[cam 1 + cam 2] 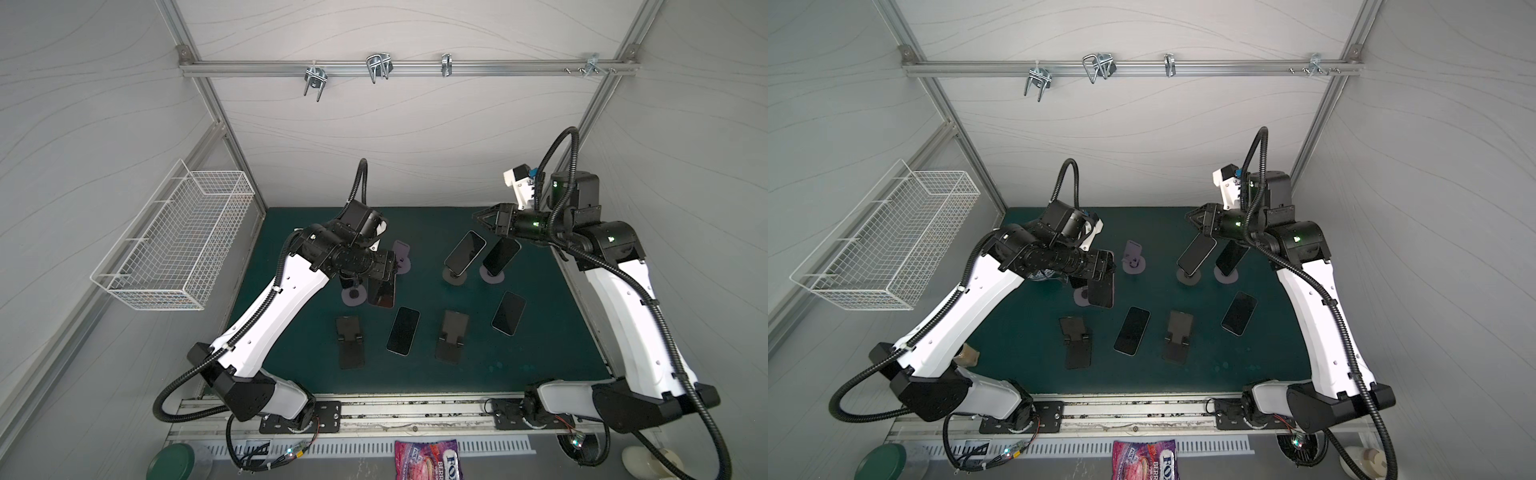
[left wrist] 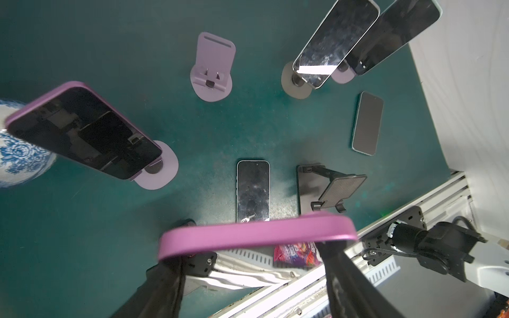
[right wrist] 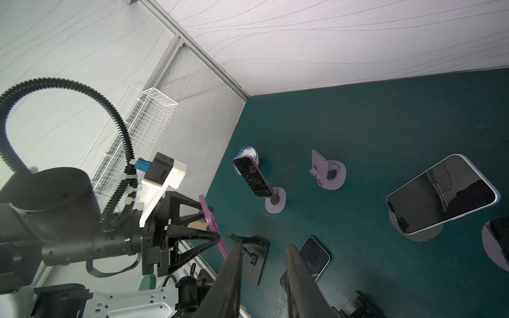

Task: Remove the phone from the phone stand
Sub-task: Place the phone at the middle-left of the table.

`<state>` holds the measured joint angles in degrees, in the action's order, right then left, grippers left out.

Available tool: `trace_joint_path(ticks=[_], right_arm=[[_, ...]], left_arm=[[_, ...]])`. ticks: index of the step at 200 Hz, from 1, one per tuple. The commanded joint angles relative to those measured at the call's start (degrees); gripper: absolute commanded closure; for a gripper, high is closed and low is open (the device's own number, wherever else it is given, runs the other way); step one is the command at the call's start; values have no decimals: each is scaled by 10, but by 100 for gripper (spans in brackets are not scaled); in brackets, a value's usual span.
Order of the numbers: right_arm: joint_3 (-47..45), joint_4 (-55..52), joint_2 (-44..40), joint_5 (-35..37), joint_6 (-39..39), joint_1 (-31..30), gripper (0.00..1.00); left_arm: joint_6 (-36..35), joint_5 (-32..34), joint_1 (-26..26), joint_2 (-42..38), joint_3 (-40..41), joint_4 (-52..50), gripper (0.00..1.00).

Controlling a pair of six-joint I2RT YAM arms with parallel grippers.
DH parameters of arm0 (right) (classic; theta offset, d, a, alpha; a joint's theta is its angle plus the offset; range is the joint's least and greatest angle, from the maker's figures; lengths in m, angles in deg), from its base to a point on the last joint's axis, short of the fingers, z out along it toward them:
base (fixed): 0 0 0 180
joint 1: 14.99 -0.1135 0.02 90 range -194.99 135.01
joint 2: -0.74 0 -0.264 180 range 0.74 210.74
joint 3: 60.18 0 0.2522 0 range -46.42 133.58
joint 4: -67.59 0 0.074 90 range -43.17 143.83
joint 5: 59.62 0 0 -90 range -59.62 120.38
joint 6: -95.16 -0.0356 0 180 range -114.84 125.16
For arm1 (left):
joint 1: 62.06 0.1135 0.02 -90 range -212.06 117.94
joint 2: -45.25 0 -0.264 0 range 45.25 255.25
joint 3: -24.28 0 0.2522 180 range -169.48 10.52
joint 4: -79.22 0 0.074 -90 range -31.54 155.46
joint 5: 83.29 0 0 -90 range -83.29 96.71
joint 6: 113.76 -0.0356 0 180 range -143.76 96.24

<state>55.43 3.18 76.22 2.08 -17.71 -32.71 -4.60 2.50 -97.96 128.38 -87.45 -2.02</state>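
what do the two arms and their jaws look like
The left arm and right arm match: white shells on long links, black joints and bases, a black ribbed cable hose looping over each. Green lights glow on the right wrist. Each wrist bears a white camera bracket with a blue connector. The jaws are black open-framed triangles.

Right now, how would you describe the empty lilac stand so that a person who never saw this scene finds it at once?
Look at the green mat, near the middle of its far half. There stands a lilac stand with a round base and an upright plate. Its round-base neighbours each carry a phone; this one is bare.
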Motion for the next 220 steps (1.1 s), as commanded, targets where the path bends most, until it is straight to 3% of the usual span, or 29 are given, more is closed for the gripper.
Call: trace_joint_path(ticks=[1, 51, 87, 126, 163, 193, 220], right_arm=[[5, -27, -4, 1, 13, 7, 70], [0, -26, -3, -2, 15, 9, 70], [0, -22, 3, -8, 14, 9, 70], [-6, -21, 1, -11, 12, 9, 70], [-18, -12, -4, -16, 6, 9, 70], [-23, -15, -4, -22, 3, 8, 70], [-35, -12, 0, -29, -5, -1, 70]], left_arm=[[19, -24, -18, -6, 8, 23, 36], [53, -49, -33, -12, 79, 75, 36], [27, -14, -32, 11, 55, 30, 36], [24, -20, -21, -9, 18, -13, 36], [7, -5, 33, -29, -12, -106, 36], [-37, 5, 137, -67, -4, -164, 36], [-67, 73, 180, -97, 27, -175, 34]])
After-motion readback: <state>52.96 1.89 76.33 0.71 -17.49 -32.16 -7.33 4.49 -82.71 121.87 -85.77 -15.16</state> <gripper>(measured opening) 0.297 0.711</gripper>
